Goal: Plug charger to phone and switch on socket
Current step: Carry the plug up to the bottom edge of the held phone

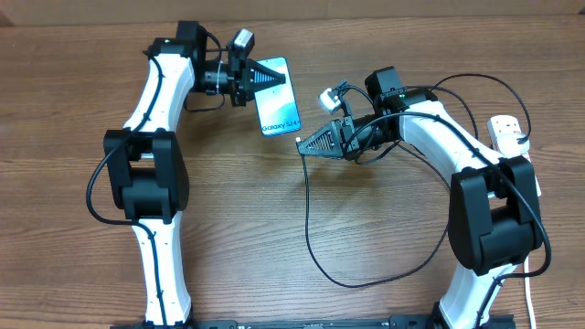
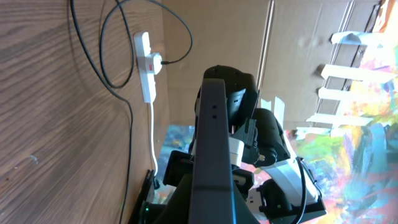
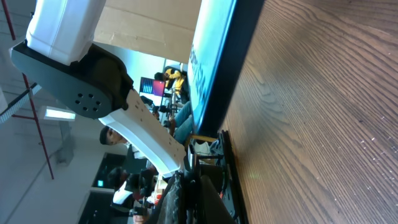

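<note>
- Overhead: the left gripper [image 1: 249, 80] is clamped on the top end of the phone [image 1: 277, 99]. My guess is that it's steadying the phone so the port end faces the other arm.
- Same view: the right gripper [image 1: 309, 143] sits just beside the phone's lower end. It looks clenched on the connector end of the charger [image 1: 307, 215], and the cable loops away from the phone. The tip looks near the port but not plugged in yet.
- The socket [image 1: 507, 132] is well apart from the phone, out past the right arm.
- Left wrist: the phone shows edge-on as a dark slab, pinched in the jaws. Beyond it the socket has a plug [image 2: 159, 61] in it. I can't tell the switch position.
- Right wrist: the phone's teal screen is close in. Its own fingers are too dark to read.
- There are no bins or trays anywhere.
</note>
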